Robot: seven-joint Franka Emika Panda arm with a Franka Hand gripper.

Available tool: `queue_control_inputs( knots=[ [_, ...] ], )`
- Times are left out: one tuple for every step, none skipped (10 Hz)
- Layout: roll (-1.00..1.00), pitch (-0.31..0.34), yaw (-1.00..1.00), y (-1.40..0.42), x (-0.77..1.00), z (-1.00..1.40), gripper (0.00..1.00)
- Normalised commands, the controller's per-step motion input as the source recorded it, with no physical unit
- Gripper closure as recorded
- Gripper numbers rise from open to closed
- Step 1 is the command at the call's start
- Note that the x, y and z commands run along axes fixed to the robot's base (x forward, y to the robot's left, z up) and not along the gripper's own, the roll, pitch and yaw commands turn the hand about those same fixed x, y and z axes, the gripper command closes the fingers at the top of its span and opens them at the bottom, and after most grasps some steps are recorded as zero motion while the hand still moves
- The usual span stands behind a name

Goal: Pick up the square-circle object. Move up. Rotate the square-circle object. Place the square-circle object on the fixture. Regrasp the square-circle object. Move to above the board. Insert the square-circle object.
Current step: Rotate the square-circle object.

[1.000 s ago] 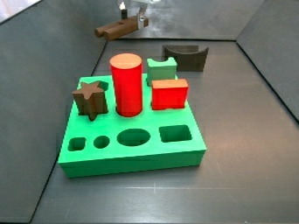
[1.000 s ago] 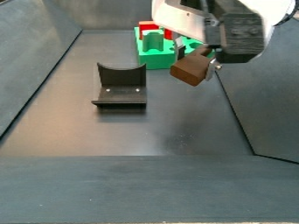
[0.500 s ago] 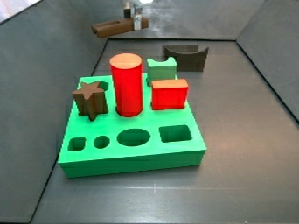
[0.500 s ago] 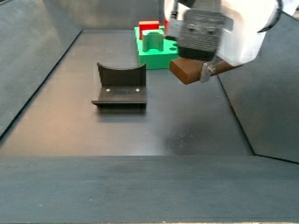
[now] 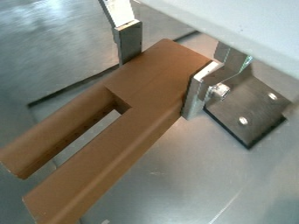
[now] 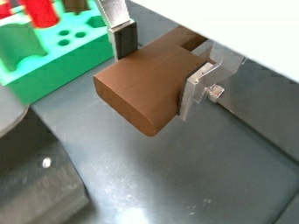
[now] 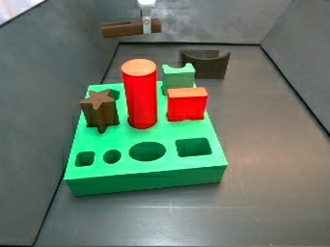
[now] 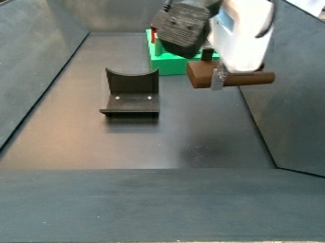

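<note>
My gripper is high above the floor at the far end, shut on the square-circle object, a long dark-brown peg held level. In a side view the gripper holds the peg to the right of the fixture. In both wrist views the silver fingers clamp the peg from both sides. The fixture stands empty beyond the green board. The board also shows in a wrist view.
On the board stand a red cylinder, a brown star peg, a red cube and a green notched block. Grey walls slope up round the dark floor.
The gripper has turned. The peg has turned with it, staying level, still held.
</note>
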Motion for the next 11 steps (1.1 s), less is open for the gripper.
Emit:
queue_control_inputs(
  knots=[
    [-0.01,-0.011,-1.0,0.02,0.03,-0.01,1.0],
    [-0.01,-0.011,-1.0,0.02,0.03,-0.01,1.0],
    [-0.01,-0.012,-1.0,0.02,0.03,-0.01,1.0],
    [-0.01,-0.012,-1.0,0.02,0.03,-0.01,1.0],
    [-0.01,-0.013,-1.0,0.02,0.03,-0.01,1.0],
    [-0.01,-0.013,-1.0,0.02,0.03,-0.01,1.0],
    [-0.01,-0.014,-1.0,0.02,0.03,-0.01,1.0],
    [-0.01,-0.014,-1.0,0.02,0.03,-0.01,1.0],
    [-0.01,-0.015,-1.0,0.02,0.03,-0.01,1.0],
    [-0.01,-0.016,-1.0,0.02,0.03,-0.01,1.0],
    [-0.01,-0.018,-1.0,0.02,0.03,-0.01,1.0]
  ],
)
